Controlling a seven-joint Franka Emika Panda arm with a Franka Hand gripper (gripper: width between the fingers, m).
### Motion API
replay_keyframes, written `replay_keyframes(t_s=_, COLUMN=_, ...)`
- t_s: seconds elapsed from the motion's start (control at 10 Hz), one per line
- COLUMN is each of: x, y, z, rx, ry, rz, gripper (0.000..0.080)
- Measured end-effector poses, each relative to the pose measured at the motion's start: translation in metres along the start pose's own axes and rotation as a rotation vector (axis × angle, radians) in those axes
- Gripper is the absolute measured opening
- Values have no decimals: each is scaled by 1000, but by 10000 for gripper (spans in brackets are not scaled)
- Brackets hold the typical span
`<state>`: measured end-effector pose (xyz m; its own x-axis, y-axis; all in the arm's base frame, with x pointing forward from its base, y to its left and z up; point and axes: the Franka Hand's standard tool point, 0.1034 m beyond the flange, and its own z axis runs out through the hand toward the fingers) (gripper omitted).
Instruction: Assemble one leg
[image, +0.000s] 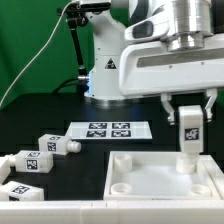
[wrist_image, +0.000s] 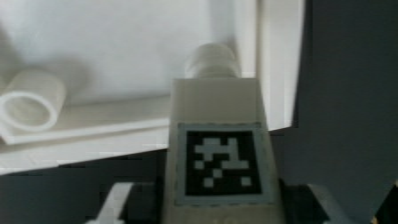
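The gripper (image: 189, 112) is clamped on a leg (image: 187, 145), one finger pressed to each side of its upper part, and holds it upright, tagged face showing. The leg's lower end reaches the tray (image: 150, 186) toward the tray's 1 o'clock; whether it is seated I cannot tell. In the wrist view the leg (wrist_image: 222, 150) tapers to a peg, apart from a round socket (wrist_image: 36, 100). Loose legs (image: 60, 145) lie at 9 o'clock. Farther back lies the marker board (image: 112, 130).
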<state>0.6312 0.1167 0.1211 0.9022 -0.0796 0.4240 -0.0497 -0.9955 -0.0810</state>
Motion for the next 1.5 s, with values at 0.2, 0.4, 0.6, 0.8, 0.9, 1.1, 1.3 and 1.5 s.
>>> replay_keyframes(t_s=0.2, x=14, y=10, z=5, rx=-5, ry=17, rz=-42, gripper=284)
replay_keyframes(t_s=0.4, x=13, y=9, z=5, rx=-4, ry=15, rz=-48, gripper=284)
replay_keyframes(t_s=0.6, x=8, y=-8, z=13, rx=9, ry=37, rz=-85, gripper=284)
replay_keyframes(t_s=0.8, x=13, y=-22, z=20, rx=15, ry=42, rz=-130, gripper=284)
replay_keyframes(t_s=0.9, x=15, y=-23, z=22, rx=15, ry=44, rz=-136, gripper=284)
replay_keyframes(t_s=1.1, x=12, y=-20, z=25, rx=12, ry=42, rz=-144, gripper=284)
replay_keyframes(t_s=1.3, x=9, y=-19, z=29, rx=11, ry=41, rz=-145, gripper=284)
replay_keyframes(t_s=1.5, x=6, y=-21, z=32, rx=14, ry=43, rz=-149, gripper=284)
